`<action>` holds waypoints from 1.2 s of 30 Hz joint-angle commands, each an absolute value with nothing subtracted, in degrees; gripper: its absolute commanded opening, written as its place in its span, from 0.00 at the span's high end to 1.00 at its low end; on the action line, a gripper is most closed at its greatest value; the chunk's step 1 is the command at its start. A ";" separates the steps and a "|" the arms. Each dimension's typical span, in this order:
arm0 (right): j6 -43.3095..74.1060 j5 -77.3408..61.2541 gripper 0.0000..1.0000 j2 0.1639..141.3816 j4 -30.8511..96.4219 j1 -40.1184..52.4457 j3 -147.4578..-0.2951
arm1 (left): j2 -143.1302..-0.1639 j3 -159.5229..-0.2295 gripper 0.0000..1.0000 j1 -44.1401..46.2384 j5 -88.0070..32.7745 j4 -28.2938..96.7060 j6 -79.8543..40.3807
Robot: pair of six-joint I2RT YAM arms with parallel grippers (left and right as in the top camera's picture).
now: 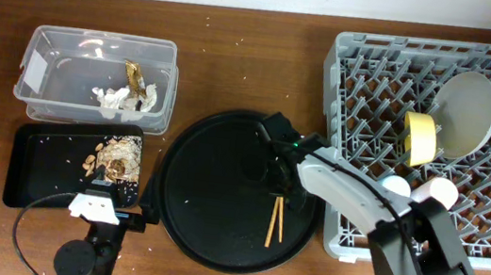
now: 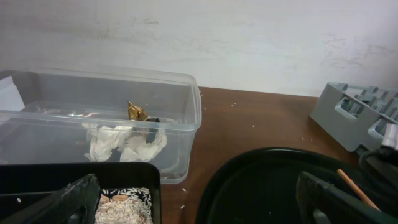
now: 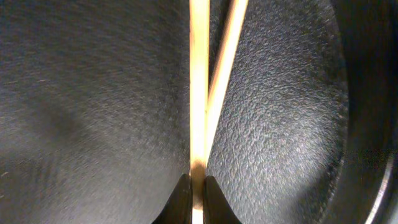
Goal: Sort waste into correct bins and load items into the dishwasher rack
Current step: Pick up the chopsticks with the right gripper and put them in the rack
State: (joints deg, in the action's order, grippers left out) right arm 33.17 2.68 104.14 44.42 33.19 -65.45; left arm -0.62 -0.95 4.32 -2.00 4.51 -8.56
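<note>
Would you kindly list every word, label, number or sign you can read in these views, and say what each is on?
No text can be read in any view.
White label on the tub: looks blank; anything on it is too small to read.
The rack and chopsticks: no markings visible.
</note>
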 commanded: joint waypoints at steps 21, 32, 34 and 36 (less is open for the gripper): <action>9.26 -3.57 0.62 90.56 52.16 11.49 -76.14 | -0.38 -0.54 0.01 3.95 -2.61 4.51 -8.25; 46.22 4.91 0.60 101.21 46.52 34.50 -64.18 | -0.38 -0.54 0.01 3.95 -2.61 4.51 -8.25; 46.17 4.40 0.71 104.36 46.00 34.44 -63.61 | -0.38 -0.54 0.01 3.95 -2.59 4.51 -8.25; 46.17 4.34 0.73 105.51 46.00 34.44 -63.57 | -0.38 -0.54 0.01 3.95 -2.61 4.51 -8.25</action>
